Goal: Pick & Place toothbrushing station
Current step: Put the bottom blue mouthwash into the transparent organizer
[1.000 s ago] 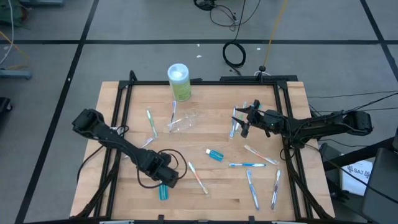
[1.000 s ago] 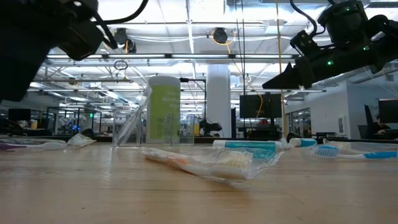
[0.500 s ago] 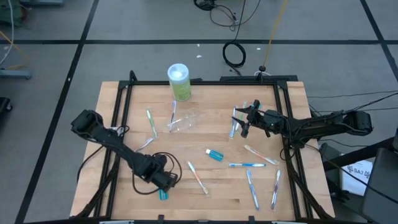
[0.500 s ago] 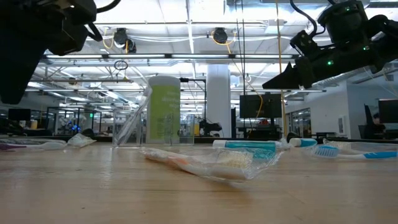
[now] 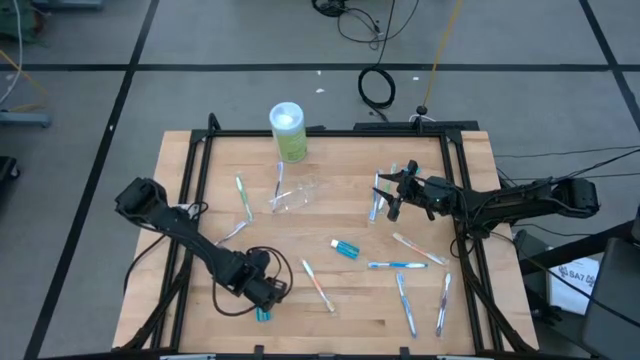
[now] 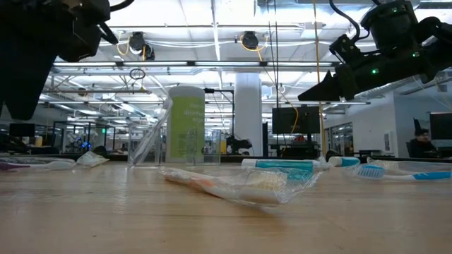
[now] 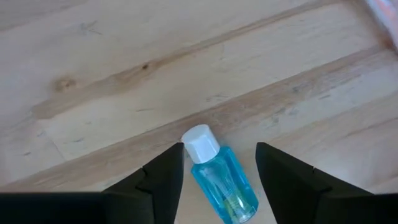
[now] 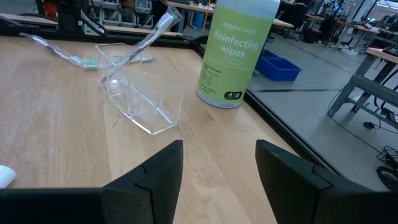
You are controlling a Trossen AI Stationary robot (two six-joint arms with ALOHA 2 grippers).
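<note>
The small blue tube with a white cap (image 7: 219,176) lay flat on the wooden worktop (image 5: 330,215) at its near edge, sitting right between the spread fingers of the left gripper (image 5: 268,295), not clamped yet. It looked light, smooth and round, so it would probably roll or squirt out of a sloppy pinch; best bet was squeezing the blue body at its middle, across the width, not the cap. Compared to 1 second before, the left gripper had tilted and shifted over the tube away from its capped end, leaving only the tube's tail end showing past it from above. The right gripper (image 5: 392,195) hung over the far right of the worktop, fingers apart and empty, unchanged. The clear plastic cup (image 8: 142,98) stood upright near the green wipes canister (image 8: 237,51).
</note>
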